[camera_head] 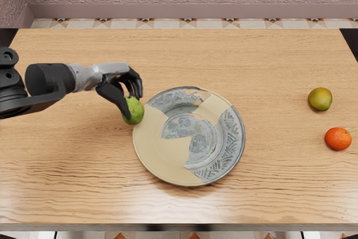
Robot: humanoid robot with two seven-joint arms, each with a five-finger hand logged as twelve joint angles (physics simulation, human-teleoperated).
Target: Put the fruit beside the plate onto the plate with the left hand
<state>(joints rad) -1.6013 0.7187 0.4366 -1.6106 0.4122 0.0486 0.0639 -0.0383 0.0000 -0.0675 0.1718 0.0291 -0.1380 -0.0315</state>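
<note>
Curling around the green fruit point(136, 111), the left hand point(119, 89) grips it from above and from the left. The dark fingers point(136, 85) bend over its top and the thumb comes down across its near-left side. The fruit lies to the right of the palm and a little toward the camera, just at the left rim of the plate point(238, 132). Whether it rests on the surface point(84, 183) or is lifted a little is not possible to tell. The plate's middle lies to the right of the fruit and slightly nearer, so the coming move is probably a short carry rightward over the rim, then a release. The forearm comes in almost level from the left edge. Well apart, near the right edge, lie a yellow-green fruit point(320, 99) and an orange fruit point(338, 138).
</note>
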